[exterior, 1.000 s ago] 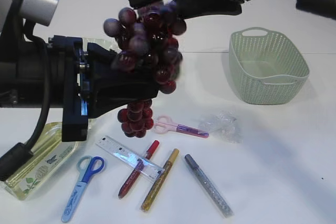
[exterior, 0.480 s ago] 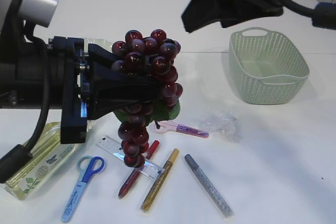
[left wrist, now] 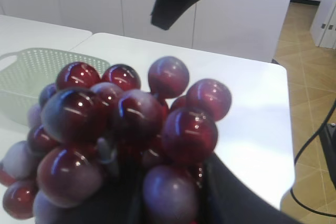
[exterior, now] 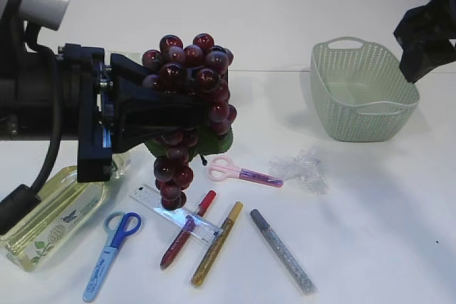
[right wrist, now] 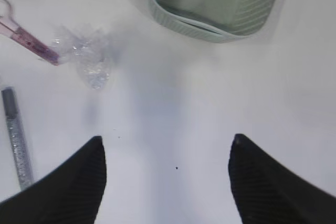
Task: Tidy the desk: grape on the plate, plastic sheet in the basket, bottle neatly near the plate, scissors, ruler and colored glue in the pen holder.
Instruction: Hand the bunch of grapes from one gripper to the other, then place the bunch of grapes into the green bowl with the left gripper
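While the left hand (exterior: 182,115) grips one grape bunch (exterior: 187,105), three glue pens (exterior: 214,242) lie below — right hand (right wrist: 165,174) open.

The exterior view looks down at a slant from about chest height, facing across the white table (exterior: 370,233) toward its far edge at 12 o'clock. The left wrist view sits very close behind a bunch of grapes (left wrist: 126,129), which fills its lower half; it faces level across the table, with the green basket (left wrist: 26,77) at 9 o'clock. The right wrist view looks almost straight down from well above the surface, the basket (right wrist: 215,3) at 12 o'clock and the crumpled plastic sheet (right wrist: 86,53) at 10 o'clock. All three views share the basket; exterior and right wrist also share the sheet, pink scissors (right wrist: 26,38) and silver glue pen (right wrist: 16,135).
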Robot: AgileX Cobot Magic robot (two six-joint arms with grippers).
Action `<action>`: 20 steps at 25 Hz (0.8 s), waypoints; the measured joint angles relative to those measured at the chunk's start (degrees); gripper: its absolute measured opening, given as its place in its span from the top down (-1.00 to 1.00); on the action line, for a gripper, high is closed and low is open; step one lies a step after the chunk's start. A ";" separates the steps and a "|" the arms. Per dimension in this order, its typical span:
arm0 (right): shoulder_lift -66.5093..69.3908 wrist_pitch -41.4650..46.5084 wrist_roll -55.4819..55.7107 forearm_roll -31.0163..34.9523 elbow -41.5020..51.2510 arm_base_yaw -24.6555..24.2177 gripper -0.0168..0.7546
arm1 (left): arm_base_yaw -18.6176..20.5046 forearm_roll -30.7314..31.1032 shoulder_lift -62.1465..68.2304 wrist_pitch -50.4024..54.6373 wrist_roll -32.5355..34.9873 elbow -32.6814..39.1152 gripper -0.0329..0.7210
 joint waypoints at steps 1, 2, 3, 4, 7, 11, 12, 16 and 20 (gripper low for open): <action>0.00 0.36 0.25 -0.97 0.00 -0.32 -0.50 | 0.47 0.00 0.00 0.00 0.00 -0.09 0.48; 0.00 0.50 0.38 -1.56 0.26 -0.59 -0.49 | 0.91 0.00 0.00 0.00 0.04 -0.34 0.48; -0.05 0.50 0.63 -1.88 0.54 -0.86 -0.48 | 1.48 0.16 0.00 0.00 0.04 -0.67 0.48; -0.05 0.50 0.63 -2.17 0.83 -1.17 -0.47 | 2.12 0.15 0.00 0.00 0.04 -1.16 0.48; -0.05 0.99 0.85 -2.57 2.59 -1.77 -0.47 | 4.21 0.15 0.00 -1.57 -0.57 -2.66 0.48; -0.05 2.17 0.96 -2.59 5.62 -1.77 -0.47 | 7.68 0.15 0.00 -5.56 -0.79 -5.30 0.48; -0.13 2.28 0.96 -2.48 6.32 -1.77 -0.47 | 8.52 0.15 0.00 -6.61 -0.79 -6.21 0.48; -1.67 2.28 0.96 -2.28 10.32 -1.77 -0.47 | 11.26 0.15 0.48 -13.00 -0.79 -10.31 0.47; -3.64 2.28 0.96 -2.28 13.60 -1.77 -0.47 | 13.49 -0.32 3.65 -18.24 -0.79 -15.15 0.47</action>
